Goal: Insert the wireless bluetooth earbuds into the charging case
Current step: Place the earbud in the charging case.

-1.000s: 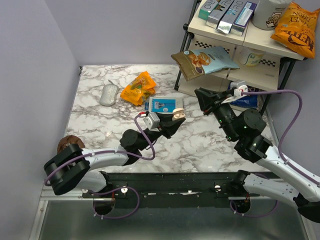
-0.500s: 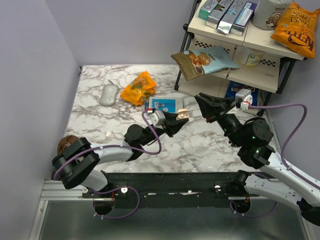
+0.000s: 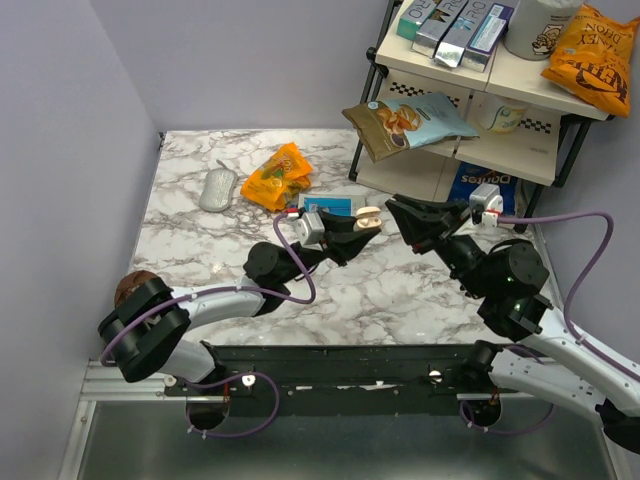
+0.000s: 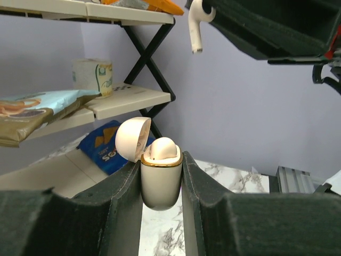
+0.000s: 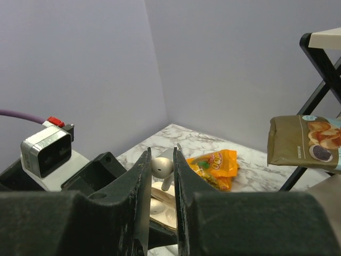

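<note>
Left gripper: the left gripper [image 4: 161,169] is clamping the charging case [image 4: 161,186] by its two sides, holding it upright above the marble table [image 3: 200,250].
Charging case: its lid [image 4: 131,140] is standing flipped open and tilting back, to the left in the left wrist view. A gold-coloured rim is showing round the mouth.
Seated earbud: the seated earbud [image 4: 161,149] is sitting in the case's mouth, its rounded top poking just over the rim.
Right gripper: the right gripper [image 5: 161,158] is pinching the second earbud [image 5: 161,167] by its head, jaws drawn in narrowly on it, stem pointing down.
Second earbud and case: it is hanging above the case and clear of it — up and to the right of the mouth in the left wrist view, touching neither lid nor rim.
Overhead: the right gripper's tips are facing the case from just beside its right.
Behind the case: a blue-and-white box [image 3: 330,207] is lying on the table just behind it — an orange snack bag [image 3: 277,176] and a grey-white mouse [image 3: 217,189] are resting farther back to its left.
</note>
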You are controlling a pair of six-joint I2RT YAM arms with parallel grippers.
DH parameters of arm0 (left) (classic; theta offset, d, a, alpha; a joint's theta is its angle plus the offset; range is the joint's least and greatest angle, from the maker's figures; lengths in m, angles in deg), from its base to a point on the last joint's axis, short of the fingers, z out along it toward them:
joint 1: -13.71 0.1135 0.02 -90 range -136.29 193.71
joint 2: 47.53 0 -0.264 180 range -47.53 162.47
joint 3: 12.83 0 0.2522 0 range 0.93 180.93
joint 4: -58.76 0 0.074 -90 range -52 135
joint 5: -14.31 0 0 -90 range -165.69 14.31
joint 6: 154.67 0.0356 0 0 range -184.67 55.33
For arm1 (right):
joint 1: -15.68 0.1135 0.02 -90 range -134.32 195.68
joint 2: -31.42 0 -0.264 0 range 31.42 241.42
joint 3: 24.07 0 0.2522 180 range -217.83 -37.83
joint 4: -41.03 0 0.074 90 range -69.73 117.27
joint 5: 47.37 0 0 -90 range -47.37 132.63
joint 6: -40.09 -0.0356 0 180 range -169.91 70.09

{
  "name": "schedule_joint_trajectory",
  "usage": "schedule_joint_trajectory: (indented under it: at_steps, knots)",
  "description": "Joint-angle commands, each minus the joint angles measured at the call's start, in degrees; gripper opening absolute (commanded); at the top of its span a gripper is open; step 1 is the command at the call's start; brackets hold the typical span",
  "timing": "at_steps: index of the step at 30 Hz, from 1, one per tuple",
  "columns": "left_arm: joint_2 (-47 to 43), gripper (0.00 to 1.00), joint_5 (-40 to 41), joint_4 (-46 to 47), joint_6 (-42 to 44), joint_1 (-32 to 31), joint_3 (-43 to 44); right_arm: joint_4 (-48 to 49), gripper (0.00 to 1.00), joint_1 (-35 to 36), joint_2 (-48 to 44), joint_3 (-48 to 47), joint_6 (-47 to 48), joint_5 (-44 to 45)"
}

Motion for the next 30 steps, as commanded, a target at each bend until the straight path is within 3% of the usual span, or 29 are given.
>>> schedule_joint_trajectory:
  at_steps: [1,30]
  knots:
    - [-1.8,0.00,-2.2,22.6,-0.6,0.5,1.7,-0.6,0.01,0.5,0.1,0.9,-0.9,-2.6]
    - [-1.4,0.00,-2.5,22.6,-2.9,0.6,3.1,1.8,0.01,1.2,2.4,2.9,-1.1,4.5]
